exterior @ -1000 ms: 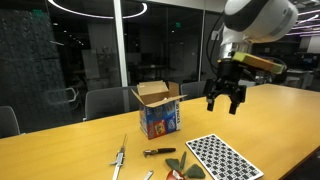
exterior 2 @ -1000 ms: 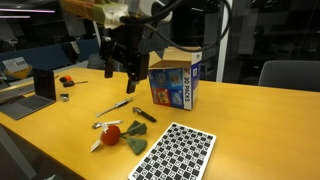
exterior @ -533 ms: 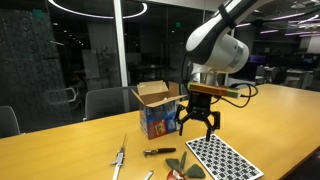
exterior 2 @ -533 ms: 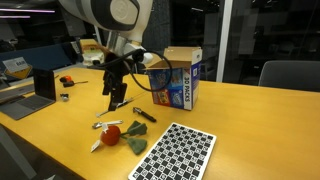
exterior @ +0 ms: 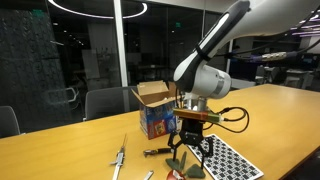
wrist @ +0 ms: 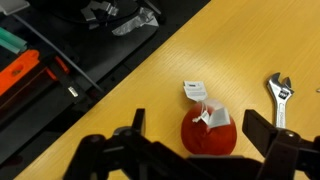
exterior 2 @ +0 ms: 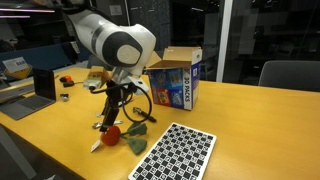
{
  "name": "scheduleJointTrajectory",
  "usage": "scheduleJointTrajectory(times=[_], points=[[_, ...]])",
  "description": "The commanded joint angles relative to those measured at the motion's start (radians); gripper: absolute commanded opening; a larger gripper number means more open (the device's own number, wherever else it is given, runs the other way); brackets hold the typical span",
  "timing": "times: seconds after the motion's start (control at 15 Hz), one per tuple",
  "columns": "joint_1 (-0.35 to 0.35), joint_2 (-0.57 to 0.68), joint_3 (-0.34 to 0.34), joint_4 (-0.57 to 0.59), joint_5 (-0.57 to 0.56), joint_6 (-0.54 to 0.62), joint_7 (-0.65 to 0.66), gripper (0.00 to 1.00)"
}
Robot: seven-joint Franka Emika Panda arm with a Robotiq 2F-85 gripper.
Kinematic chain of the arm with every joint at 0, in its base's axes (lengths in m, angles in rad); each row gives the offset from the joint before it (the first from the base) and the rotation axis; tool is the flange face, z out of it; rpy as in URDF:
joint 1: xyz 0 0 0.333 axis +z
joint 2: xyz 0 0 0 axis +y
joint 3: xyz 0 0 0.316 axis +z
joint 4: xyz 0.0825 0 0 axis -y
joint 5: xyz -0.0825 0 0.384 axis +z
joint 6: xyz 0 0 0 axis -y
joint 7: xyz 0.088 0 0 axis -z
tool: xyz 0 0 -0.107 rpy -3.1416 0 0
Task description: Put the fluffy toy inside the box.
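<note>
The fluffy toy lies on the wooden table, with a red round part point(wrist: 210, 135), a white tag and green leafy parts point(exterior 2: 136, 146); it also shows in an exterior view point(exterior: 186, 166). My gripper point(wrist: 198, 125) is open and hovers just above it, with one finger on each side of the red part and no contact visible. The gripper shows in both exterior views point(exterior: 188, 150) point(exterior 2: 111, 121). The box point(exterior: 158, 111) point(exterior 2: 176, 80) stands upright behind the toy with its brown flaps open.
A black-and-white checkered board point(exterior: 226, 158) point(exterior 2: 176, 152) lies next to the toy. A black-handled tool point(exterior: 158, 152) and a metal wrench point(wrist: 281, 95) point(exterior: 119, 158) lie nearby. The table edge point(wrist: 120, 75) runs close to the toy. A laptop point(exterior 2: 28, 92) sits further along.
The arm has swung away from beside the box and come down over the toy. The gripper stayed open. The toy and box have not moved.
</note>
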Motion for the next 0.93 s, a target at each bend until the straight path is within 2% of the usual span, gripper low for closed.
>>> scheduleJointTrajectory(times=[0.0,0.67,0.73,0.8,0.87], points=[[0.03,0.141,0.004,0.098,0.042,0.022,0.044,1.0],[0.093,0.369,-0.005,0.24,0.02,0.029,0.079,1.0],[0.097,0.386,-0.008,0.248,0.015,0.032,0.08,0.75],[0.1,0.4,-0.01,0.255,0.011,0.032,0.081,0.75],[0.099,0.414,-0.011,0.264,0.011,0.028,0.075,0.66]])
